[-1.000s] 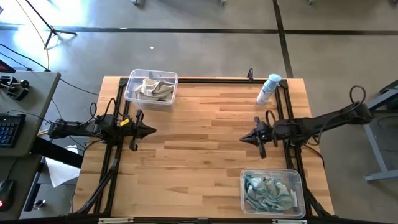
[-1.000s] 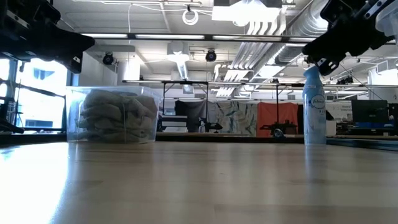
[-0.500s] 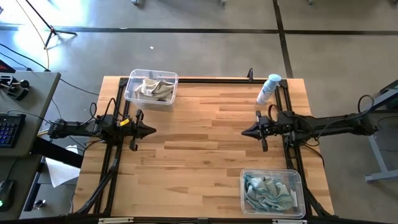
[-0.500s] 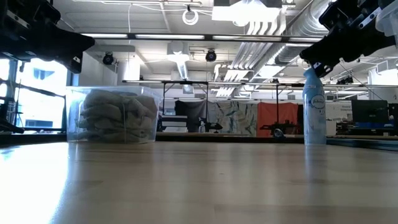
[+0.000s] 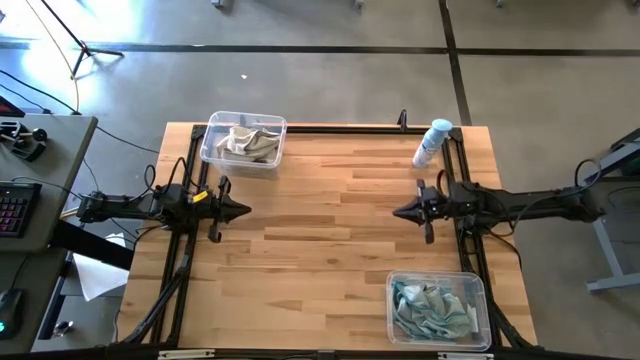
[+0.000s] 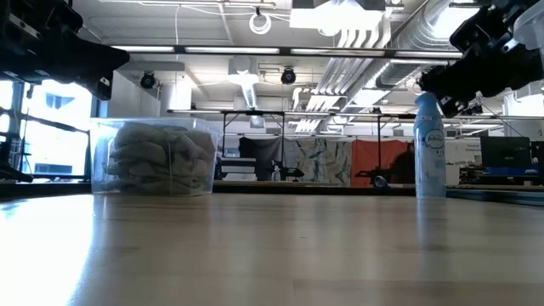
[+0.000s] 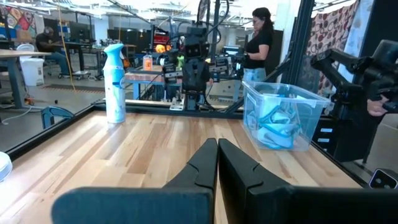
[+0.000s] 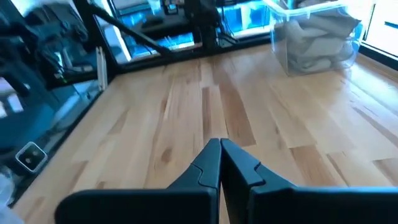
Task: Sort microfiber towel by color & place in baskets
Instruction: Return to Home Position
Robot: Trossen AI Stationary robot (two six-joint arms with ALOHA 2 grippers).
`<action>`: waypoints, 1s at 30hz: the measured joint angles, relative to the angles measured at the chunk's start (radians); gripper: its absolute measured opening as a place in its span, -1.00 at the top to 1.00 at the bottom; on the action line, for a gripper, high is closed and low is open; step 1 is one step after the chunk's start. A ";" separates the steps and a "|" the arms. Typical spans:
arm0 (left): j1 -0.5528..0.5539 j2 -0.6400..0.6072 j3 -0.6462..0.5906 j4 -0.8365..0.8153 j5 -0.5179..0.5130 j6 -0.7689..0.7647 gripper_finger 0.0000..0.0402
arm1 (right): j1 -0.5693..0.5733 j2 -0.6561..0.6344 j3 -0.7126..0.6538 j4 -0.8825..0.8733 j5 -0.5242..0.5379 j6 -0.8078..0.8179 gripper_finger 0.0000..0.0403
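Observation:
Beige-grey microfiber towels (image 5: 243,143) lie heaped in a clear basket (image 5: 212,150) at the table's far left, seen also in the right wrist view as towels (image 8: 318,37). Pale teal-blue towels (image 5: 432,308) fill a second clear basket (image 5: 392,312) at the near right; the left wrist view shows that basket (image 7: 314,106) too. My left gripper (image 5: 246,210) stands shut over the table's left side, above the wood, holding nothing. My right gripper (image 5: 398,212) is shut over the right side, between the bottle and the near basket, also holding nothing.
A white spray bottle with a blue cap (image 5: 431,144) stands at the far right. A black frame (image 5: 350,128) runs along the table's far edge and sides. Bare wood (image 5: 320,250) lies between the two arms. A person (image 7: 258,43) stands beyond the table.
My right gripper has swung toward the table's far edge and drawn back toward the right edge, staying shut with nothing in it. The left arm has kept still. Towels and baskets lie as before.

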 joint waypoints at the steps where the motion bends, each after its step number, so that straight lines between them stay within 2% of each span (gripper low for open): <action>1: 0.000 0.000 0.000 0.000 0.000 0.001 1.00 | 0.000 -0.026 -0.024 0.015 -0.003 0.010 1.00; 6: 0.000 0.000 0.000 0.000 0.000 0.000 1.00 | 0.000 -0.157 -0.108 0.043 -0.022 0.058 1.00; 10: 0.000 0.000 0.000 0.000 0.000 0.000 1.00 | -0.001 -0.250 -0.129 0.043 0.012 0.066 1.00; 19: 0.000 0.000 0.000 0.000 0.000 0.000 1.00 | -0.001 -0.423 -0.131 -0.096 0.079 0.057 1.00; 30: 0.000 0.000 0.001 -0.001 0.001 0.000 1.00 | -0.001 -0.423 -0.130 -0.135 0.055 0.069 1.00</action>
